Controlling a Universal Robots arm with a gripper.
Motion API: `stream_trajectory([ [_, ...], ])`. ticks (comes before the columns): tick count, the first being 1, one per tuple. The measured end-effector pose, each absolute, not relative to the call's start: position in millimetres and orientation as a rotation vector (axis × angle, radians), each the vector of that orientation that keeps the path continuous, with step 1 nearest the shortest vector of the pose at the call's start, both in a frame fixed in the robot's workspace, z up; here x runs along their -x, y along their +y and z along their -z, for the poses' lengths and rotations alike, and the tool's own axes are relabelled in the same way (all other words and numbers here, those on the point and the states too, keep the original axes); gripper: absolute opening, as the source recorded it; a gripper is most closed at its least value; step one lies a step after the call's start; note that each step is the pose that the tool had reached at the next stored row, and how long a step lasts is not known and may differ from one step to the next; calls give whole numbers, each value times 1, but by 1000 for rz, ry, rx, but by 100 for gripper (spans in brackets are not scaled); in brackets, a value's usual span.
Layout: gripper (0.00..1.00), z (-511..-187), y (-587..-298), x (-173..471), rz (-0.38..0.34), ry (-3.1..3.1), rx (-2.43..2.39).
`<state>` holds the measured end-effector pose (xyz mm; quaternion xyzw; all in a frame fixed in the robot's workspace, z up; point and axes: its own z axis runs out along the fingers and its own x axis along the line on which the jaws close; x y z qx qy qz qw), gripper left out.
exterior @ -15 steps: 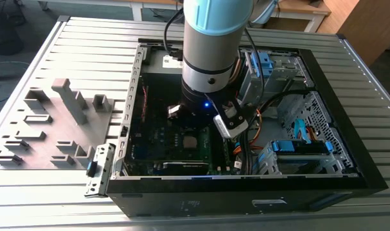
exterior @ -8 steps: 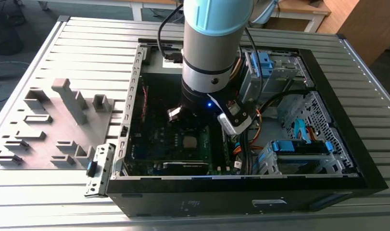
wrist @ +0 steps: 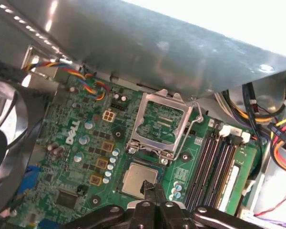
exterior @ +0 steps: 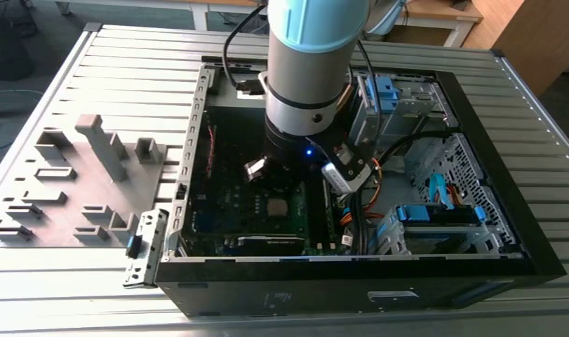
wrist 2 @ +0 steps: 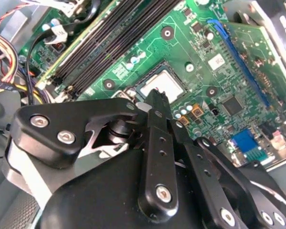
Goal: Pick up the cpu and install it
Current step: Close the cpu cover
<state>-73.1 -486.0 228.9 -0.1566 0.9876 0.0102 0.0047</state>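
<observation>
The cpu (wrist: pixel 137 181) lies flat in its socket on the green motherboard (wrist: pixel 71 157), silver top up; it also shows in the exterior view as the cpu (exterior: pixel 278 207) and in the second wrist view as the cpu (wrist 2: pixel 165 84). The silver socket frame (wrist: pixel 163 122) stands hinged open beside it. My gripper (wrist: pixel 149 189) hangs just over one edge of the chip, fingers shut together with nothing between them; in the second wrist view the gripper (wrist 2: pixel 155 97) tip points at the chip's rim. The arm's wrist (exterior: pixel 308 112) stands upright inside the open computer case (exterior: pixel 509 260).
Black memory slots (wrist: pixel 214 167) run beside the socket. Coloured cable bundles (wrist: pixel 88 81) and a round fan (wrist: pixel 7 143) sit near the board. Drive bays with blue clips (exterior: pixel 438 214) fill the case's right side. A grey fixture plate with blocks (exterior: pixel 78 182) lies at the exterior view's left.
</observation>
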Motion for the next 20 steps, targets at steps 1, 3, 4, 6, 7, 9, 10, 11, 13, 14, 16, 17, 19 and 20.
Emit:
stream_trajectory([
  [1, 12, -229, -486, 72, -32, 3092, 497],
  [3, 12, -229, -486, 70, -33, 3091, 505],
  [4, 12, -229, -486, 68, -33, 3091, 508],
  [6, 12, -229, -485, 66, -34, 3090, 514],
  [7, 12, -229, -485, 64, -34, 3089, 517],
  [9, 12, -229, -485, 61, -35, 3088, 522],
  [10, 12, -229, -485, 60, -35, 3088, 525],
  [11, 12, -229, -484, 59, -36, 3087, 528],
  [13, 12, -229, -482, 58, -36, 3087, 530],
  [14, 12, -229, -481, 57, -36, 3087, 531],
  [16, 12, -228, -479, 56, -36, 3086, 534],
  [17, 12, -228, -477, 56, -37, 3086, 535],
  [19, 12, -228, -475, 54, -37, 3085, 537],
  [20, 12, -228, -474, 54, -38, 3085, 539],
])
